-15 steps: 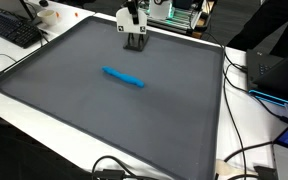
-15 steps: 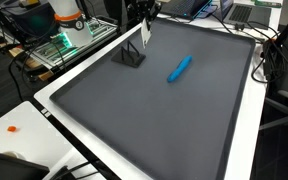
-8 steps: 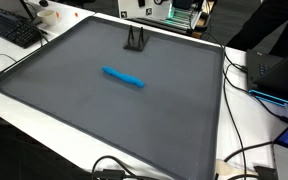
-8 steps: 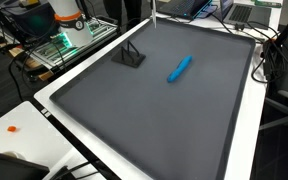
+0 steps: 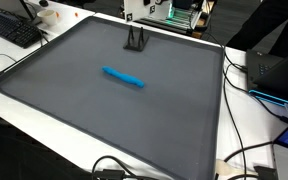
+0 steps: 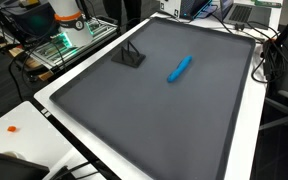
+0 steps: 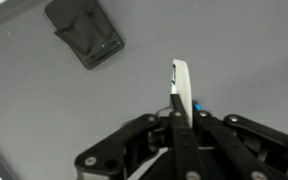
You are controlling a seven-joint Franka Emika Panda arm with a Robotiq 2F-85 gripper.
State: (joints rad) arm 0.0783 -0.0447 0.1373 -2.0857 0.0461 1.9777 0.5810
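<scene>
In the wrist view my gripper [image 7: 184, 108] is shut on a thin white flat piece [image 7: 180, 82] that sticks out ahead of the fingers. Far below it, on the dark grey mat [image 7: 244, 50], lies a small black stand [image 7: 84, 35]. A speck of blue shows just beside the fingertips. Both exterior views show the black stand [image 5: 135, 40] [image 6: 130, 55] near the mat's far edge and a blue marker [image 5: 123, 77] [image 6: 180, 68] lying flat toward the middle. The gripper itself is above the top of both exterior views.
The grey mat [image 5: 104, 115] covers most of a white table [image 5: 249, 120]. A keyboard [image 5: 12, 30] lies off one corner, cables [image 5: 246, 160] run along a side, and electronics [image 6: 69, 35] stand beyond the mat. A small orange object [image 6: 12, 128] rests on the white table.
The gripper, holding the white piece, has risen from just above the black stand and left both exterior views. The stand and the blue marker have not moved.
</scene>
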